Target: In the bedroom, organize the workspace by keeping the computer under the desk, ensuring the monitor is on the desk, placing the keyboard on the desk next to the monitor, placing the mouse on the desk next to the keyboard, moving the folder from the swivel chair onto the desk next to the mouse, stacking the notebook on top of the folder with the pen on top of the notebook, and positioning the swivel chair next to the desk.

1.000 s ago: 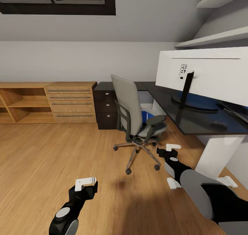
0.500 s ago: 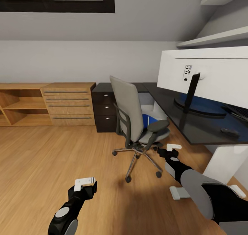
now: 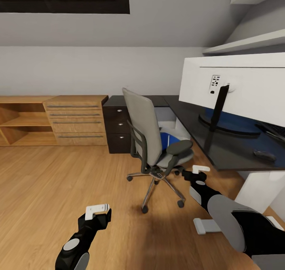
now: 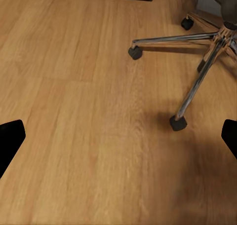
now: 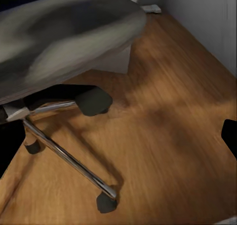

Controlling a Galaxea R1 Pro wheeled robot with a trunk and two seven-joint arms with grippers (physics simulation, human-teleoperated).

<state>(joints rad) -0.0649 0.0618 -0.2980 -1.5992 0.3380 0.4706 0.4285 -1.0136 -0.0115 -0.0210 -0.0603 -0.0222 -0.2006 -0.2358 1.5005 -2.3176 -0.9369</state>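
Folder (image 3: 170,136) lies on swivel chair (image 3: 152,137) seat beside desk (image 3: 221,151).

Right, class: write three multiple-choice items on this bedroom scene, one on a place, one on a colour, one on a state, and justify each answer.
1. Where does the flat bright blue folder lie?
A. on the glossy black desk top
B. on the grey padded swivel chair's seat
C. on the wooden floor

2. What colour is the back of the wide flat monitor?
A. white
B. blue
C. grey

3. What is the left gripper doing?
A. gripping the chair's armrest
B. hanging empty above the wooden floor
C. carrying the small black mouse

Answers: 1 B, the blue shows on the seat of the swivel chair behind its armrest. 2 A, the panel facing the head camera is white, on a black stand. 3 B, its fingers stand apart with bare wooden floor between them.
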